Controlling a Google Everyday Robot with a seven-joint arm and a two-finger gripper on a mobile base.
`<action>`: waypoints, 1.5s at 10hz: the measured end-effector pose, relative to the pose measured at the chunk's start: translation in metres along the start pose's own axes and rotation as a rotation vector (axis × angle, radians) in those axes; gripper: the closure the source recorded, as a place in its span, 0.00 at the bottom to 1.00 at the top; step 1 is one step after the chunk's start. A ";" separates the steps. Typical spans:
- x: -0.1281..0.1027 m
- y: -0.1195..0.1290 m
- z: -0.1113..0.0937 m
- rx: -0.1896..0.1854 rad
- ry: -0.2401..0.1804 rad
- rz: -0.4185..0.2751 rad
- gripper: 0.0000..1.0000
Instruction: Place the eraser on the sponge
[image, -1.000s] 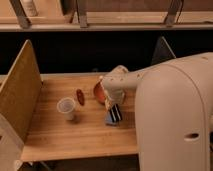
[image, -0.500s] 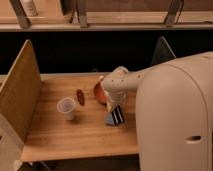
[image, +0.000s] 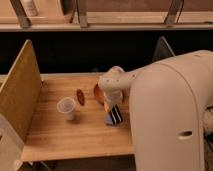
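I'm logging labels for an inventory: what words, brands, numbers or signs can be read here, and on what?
No text is readable anywhere.
Pale container on the back shelf: any label is too blurred to read.
Cup, sponge, robot's casing: no markings visible.
Eraser: pale stripes only, no letters.
Claw, shut on the eraser over the sponge: no lettering visible.

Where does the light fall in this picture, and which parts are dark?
Camera view: warm light falls evenly on the wooden table and the white arm, while the gap behind the table is almost black. Camera view: the gripper, shut on the eraser at the table's right side, seems to sit in the arm's shade, so the sponge beneath looks dim.
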 end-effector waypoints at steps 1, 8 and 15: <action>0.004 -0.002 0.006 0.001 0.023 0.001 1.00; 0.007 0.011 0.042 -0.029 0.114 0.013 0.97; 0.006 0.010 0.042 -0.027 0.113 0.012 0.28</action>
